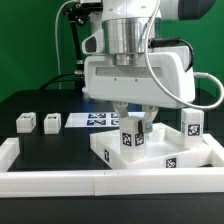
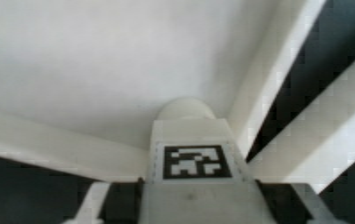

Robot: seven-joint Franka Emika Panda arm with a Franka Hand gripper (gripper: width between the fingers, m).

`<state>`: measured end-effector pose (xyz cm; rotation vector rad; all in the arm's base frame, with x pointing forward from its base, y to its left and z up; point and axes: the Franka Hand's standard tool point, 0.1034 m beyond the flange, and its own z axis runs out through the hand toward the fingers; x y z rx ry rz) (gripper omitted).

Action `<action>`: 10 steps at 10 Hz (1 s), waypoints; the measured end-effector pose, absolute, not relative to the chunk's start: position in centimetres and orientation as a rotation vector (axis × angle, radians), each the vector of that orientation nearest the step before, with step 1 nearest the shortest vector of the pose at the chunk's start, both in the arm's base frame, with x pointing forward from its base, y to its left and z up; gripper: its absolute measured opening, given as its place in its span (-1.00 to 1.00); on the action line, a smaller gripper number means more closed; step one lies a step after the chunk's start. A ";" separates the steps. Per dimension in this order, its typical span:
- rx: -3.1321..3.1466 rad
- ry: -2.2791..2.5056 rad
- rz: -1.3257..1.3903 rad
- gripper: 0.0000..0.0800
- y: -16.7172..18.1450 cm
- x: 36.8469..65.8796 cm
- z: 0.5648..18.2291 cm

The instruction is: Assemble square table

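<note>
Leg [image 1: 130, 136] in tool [image 1: 133, 126] nr panel rim [image 1: 140, 160]

exterior view bright, even overhead-looking light, white parts near blown out against black worktop [image 1: 60, 138], soft shadows only, low-res. wrist view blurry all over, leg [image 2: 192, 125] tag [image 2: 195, 163] sharpest, edges smeared.

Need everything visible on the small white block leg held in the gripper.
The small white block leg looks like smooth plastic, with black-and-white square tags on at least two faces and a squared end in the wrist view. It stands upright, clamped in the gripper, over the large white square panel. Whether it touches the panel cannot be told.
</note>
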<state>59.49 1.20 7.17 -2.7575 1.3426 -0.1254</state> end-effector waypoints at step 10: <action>-2.042 2.238 -0.070 -0.26 1.4 59.7 7.0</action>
